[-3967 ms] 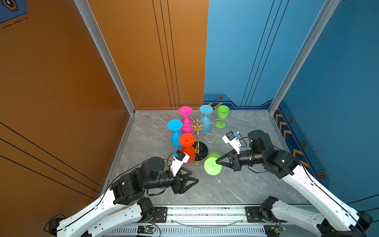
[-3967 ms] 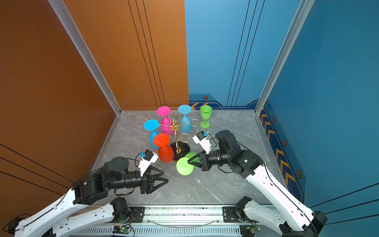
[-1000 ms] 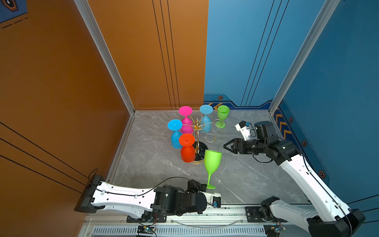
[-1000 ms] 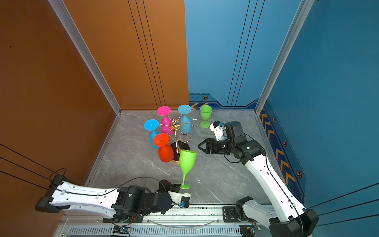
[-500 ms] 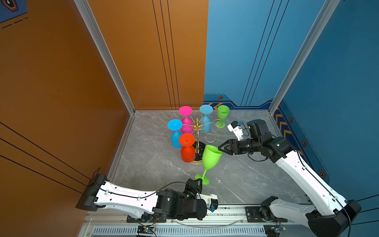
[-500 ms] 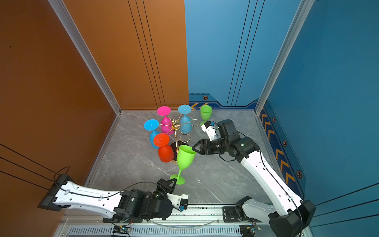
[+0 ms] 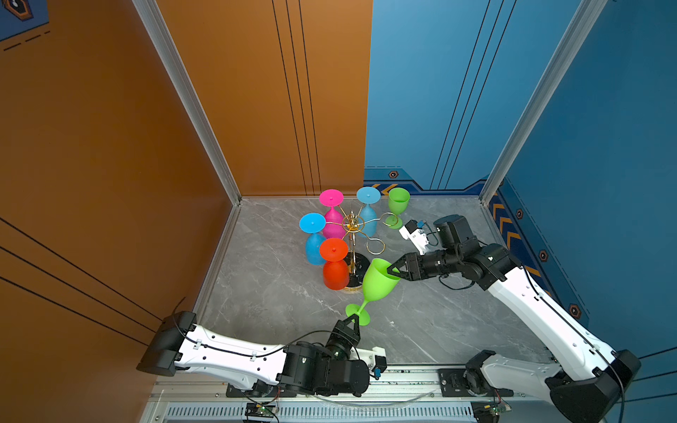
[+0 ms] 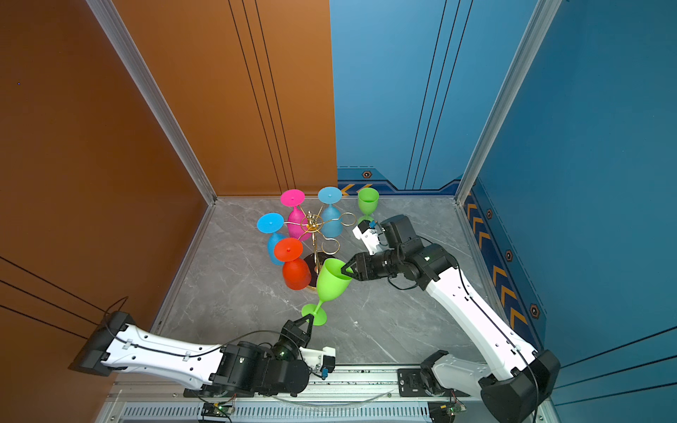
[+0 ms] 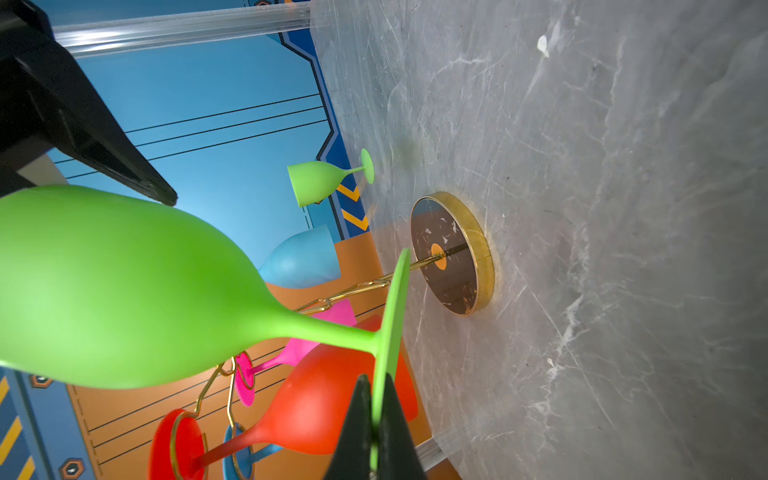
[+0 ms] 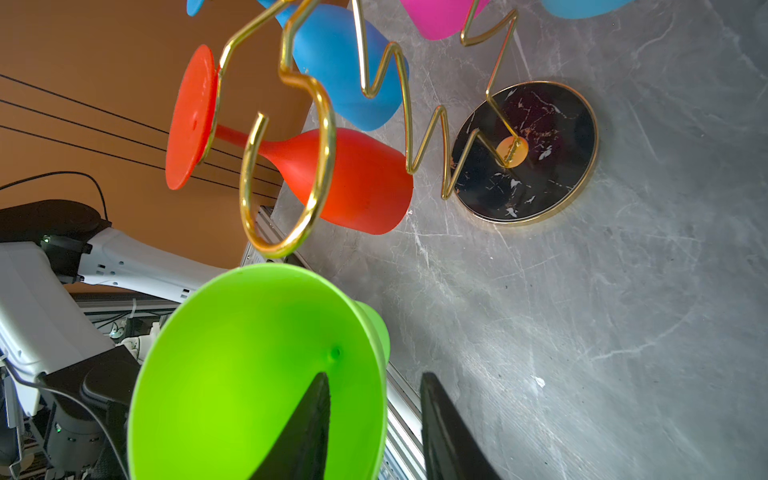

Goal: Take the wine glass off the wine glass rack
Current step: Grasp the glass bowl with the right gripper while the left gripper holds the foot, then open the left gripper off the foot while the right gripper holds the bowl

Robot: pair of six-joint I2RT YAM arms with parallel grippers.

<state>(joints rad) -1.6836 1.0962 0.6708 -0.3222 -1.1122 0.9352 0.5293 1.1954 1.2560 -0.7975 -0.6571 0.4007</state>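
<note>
Over the grey marble table (image 7: pixel 439 329), between orange and blue walls (image 7: pixel 256 91), a top view has my left arm (image 7: pixel 227 353) low along the front, right arm (image 7: pixel 531 304) reaching in level. Left wrist: my left gripper (image 9: pixel 376 382) pinches the green glass (image 9: pixel 124 282) by its foot, off the rack (image 9: pixel 484 249). Right wrist: my right gripper (image 10: pixel 374 376) straddles its rim, unclosed (one finger inside).

Grey marbled tabletop (image 7: pixel 439 322) carrying thin gold wire wine glass rack (image 7: pixel 352 224), resting on round black gold-rimmed base (image 7: pixel 362 263); upright matte green wine glass (image 7: pixel 398 205) standing near back wall, beside rack.
</note>
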